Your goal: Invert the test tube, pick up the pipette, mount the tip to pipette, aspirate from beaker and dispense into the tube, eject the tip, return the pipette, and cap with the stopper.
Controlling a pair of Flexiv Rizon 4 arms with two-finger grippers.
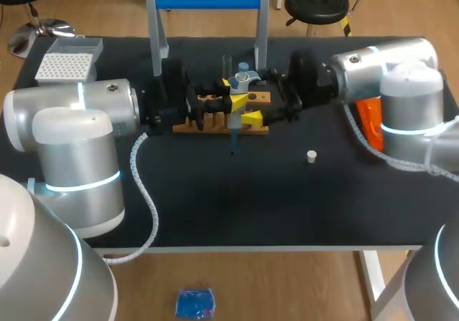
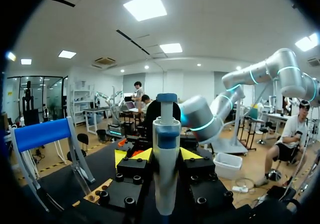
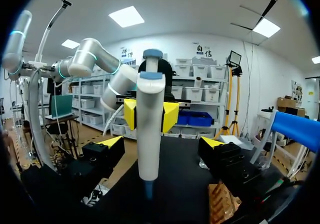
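**Pipette point(image 3: 149, 129) held upright over the wooden rack point(image 1: 204, 126), nose down**

The left claw point(image 2: 162, 156) is clenched on the pipette's barrel. Its long axis is vertical, with the plunger button up and the blue tip point(image 1: 233, 143) pointing down past the rack's near edge. The right claw point(image 3: 161, 143) stands released, one finger clear of the barrel on each side. Nearer than the rack the bench point(image 1: 272, 199) lies bare to its front edge, with only a white stopper point(image 1: 311, 156) to the rack's right. A clear test tube point(image 1: 226, 64) stands at the rack's back; its contents cannot be told. The tip box point(image 1: 66, 66), showing a grid of tips, sits far left of the rack.
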